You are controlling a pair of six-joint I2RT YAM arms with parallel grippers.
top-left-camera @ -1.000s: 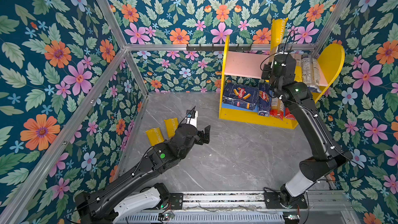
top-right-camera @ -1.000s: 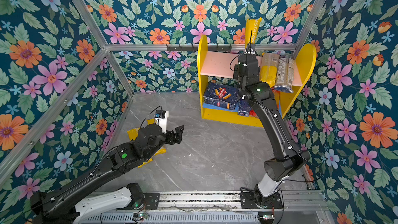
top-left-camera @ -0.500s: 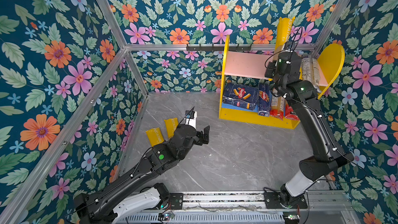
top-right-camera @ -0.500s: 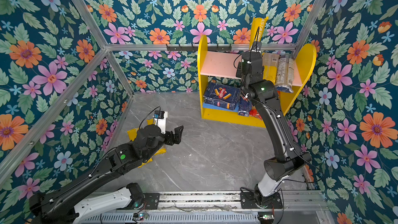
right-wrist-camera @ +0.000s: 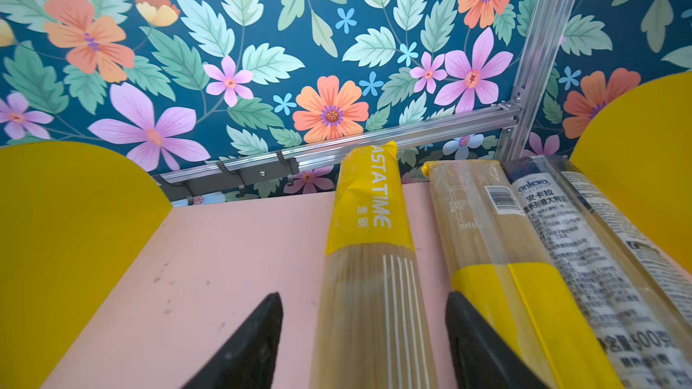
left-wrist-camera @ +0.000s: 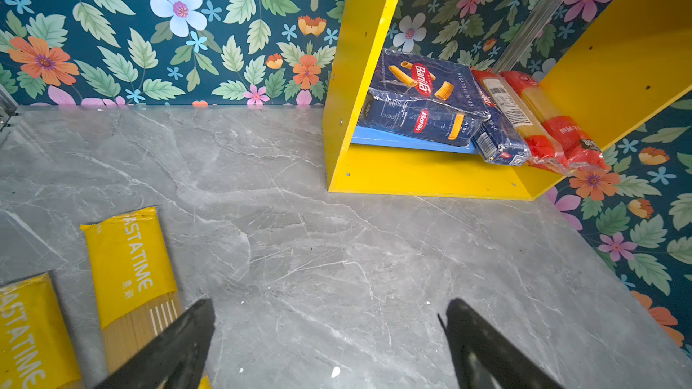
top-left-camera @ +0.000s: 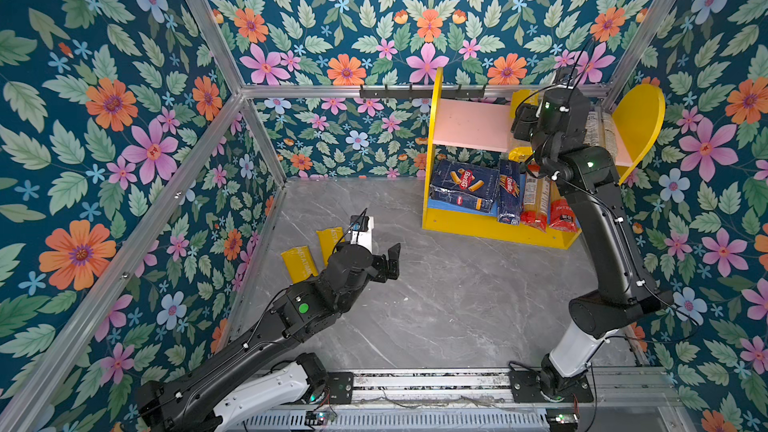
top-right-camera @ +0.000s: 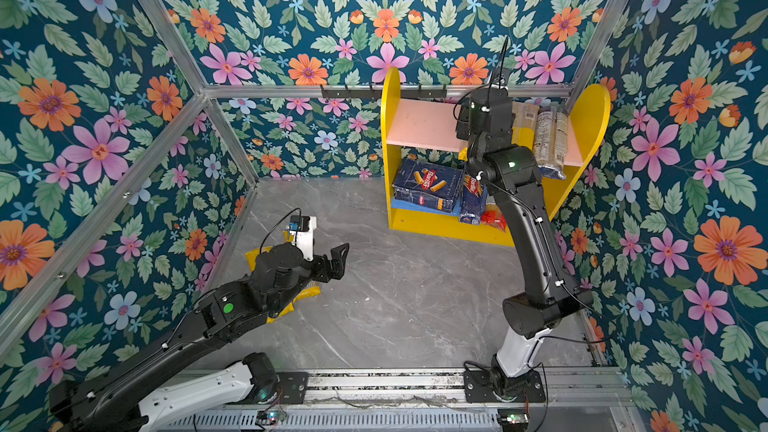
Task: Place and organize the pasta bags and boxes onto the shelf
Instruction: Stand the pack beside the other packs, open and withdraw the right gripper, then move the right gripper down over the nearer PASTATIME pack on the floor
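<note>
Right tool (right-wrist-camera: 364, 295) wide around yellow-ended bag (right-wrist-camera: 369, 200)

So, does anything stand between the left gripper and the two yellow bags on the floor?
Nothing visible does. The left gripper hangs open over bare floor; the nearer yellow bag lies just beside it, the second yellow bag beyond that.

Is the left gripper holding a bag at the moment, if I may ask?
No, the left gripper stands open with nothing between its jaws, and the yellow bags lie flat on the table.
</note>
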